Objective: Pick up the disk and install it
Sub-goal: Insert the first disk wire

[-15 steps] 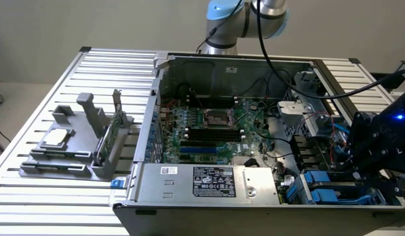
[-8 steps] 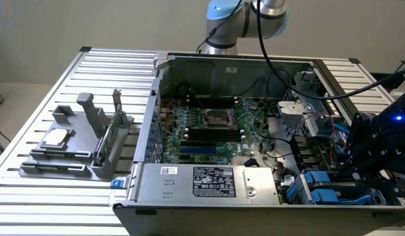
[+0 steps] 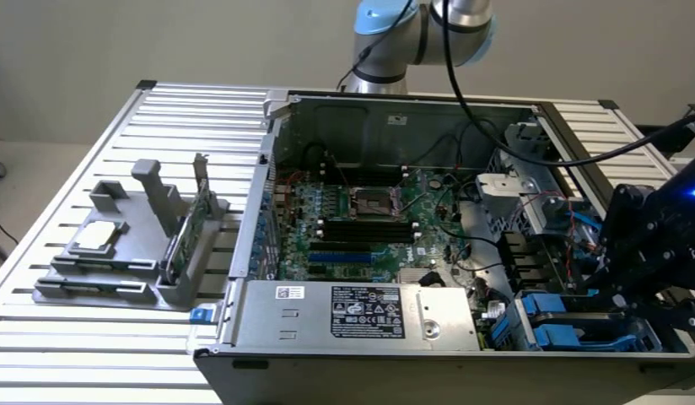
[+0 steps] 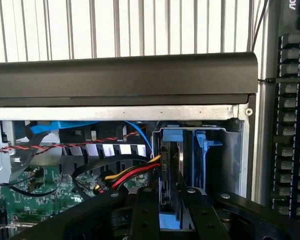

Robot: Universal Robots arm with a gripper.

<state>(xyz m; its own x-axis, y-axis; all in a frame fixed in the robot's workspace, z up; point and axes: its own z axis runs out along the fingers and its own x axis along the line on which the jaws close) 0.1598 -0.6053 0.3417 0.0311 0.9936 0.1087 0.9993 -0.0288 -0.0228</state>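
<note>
The disk stands on edge in the drive bay at the case's corner, its dark side and a strip of blue carrier showing between my fingers. My gripper is shut on the disk, one finger against each face with no gap visible. In the exterior view my gripper reaches down into the bay on the exterior view's right, close to a blue carrier seated there. Most of the disk's label side is hidden.
An empty blue carrier slot lies beside the disk. Red and yellow cables run close to my fingers. The motherboard and power supply fill the case. A grey holder sits on the exterior view's left.
</note>
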